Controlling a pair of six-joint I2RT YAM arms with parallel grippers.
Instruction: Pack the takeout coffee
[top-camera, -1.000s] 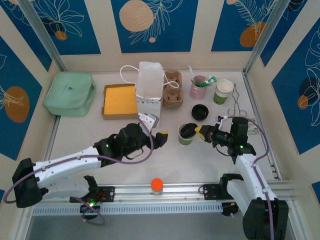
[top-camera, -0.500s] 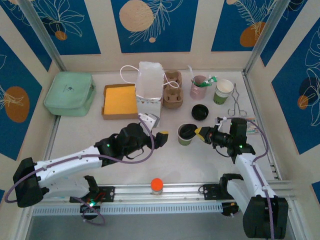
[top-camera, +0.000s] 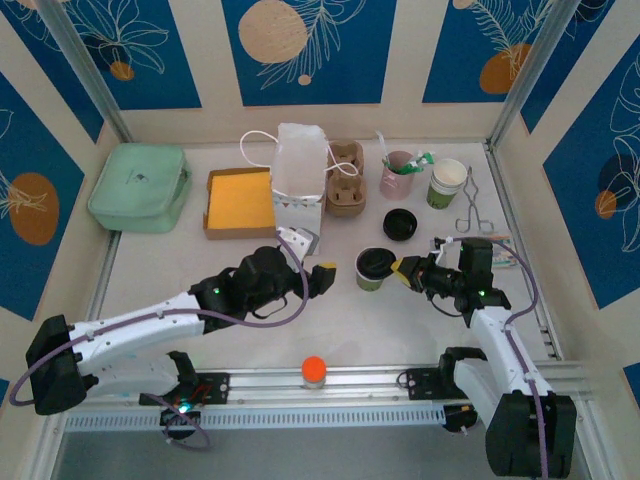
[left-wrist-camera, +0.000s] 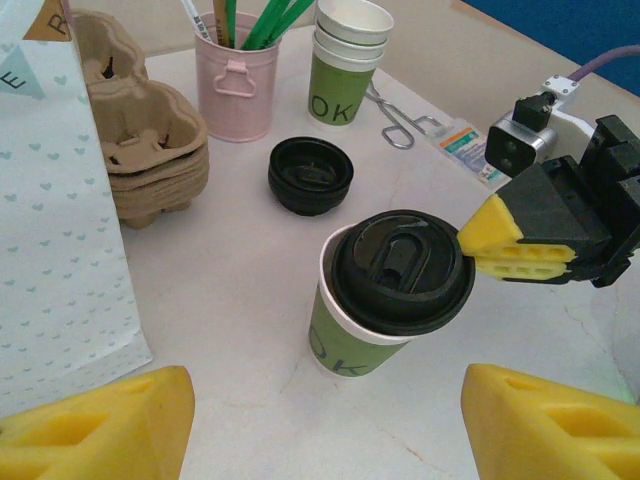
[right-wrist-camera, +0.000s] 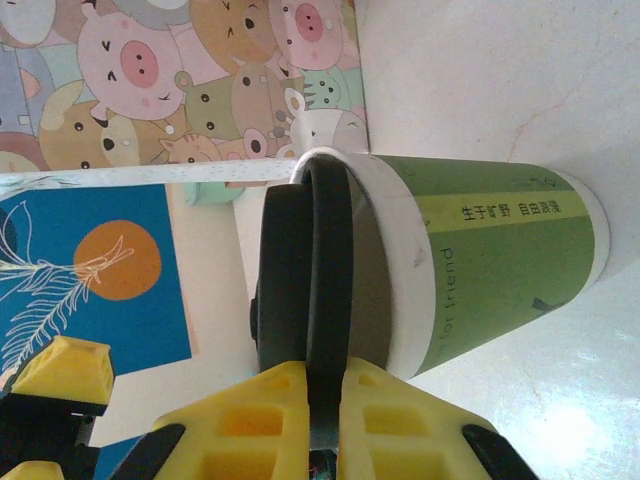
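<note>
Right fingers (left-wrist-camera: 492, 226): we see them clenched on the rim of the black lid (left-wrist-camera: 400, 270), at its 3 o'clock.
Left fingers (left-wrist-camera: 100, 418): released and spread wide, apart from the coffee, at its 9 o'clock in the top view.
Takeout coffee (top-camera: 373, 270): upright on the worktop (top-camera: 380, 330), with its lid sitting askew and white rim showing at 9 o'clock.

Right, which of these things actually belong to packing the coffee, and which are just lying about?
In the job: takeout coffee, its black lid pinched by the right gripper; likely the white paper bag and cardboard cup carriers.
Lying about: pink straw cup, lidless cup stack, spare lids, tongs, yellow box, green case.
</note>
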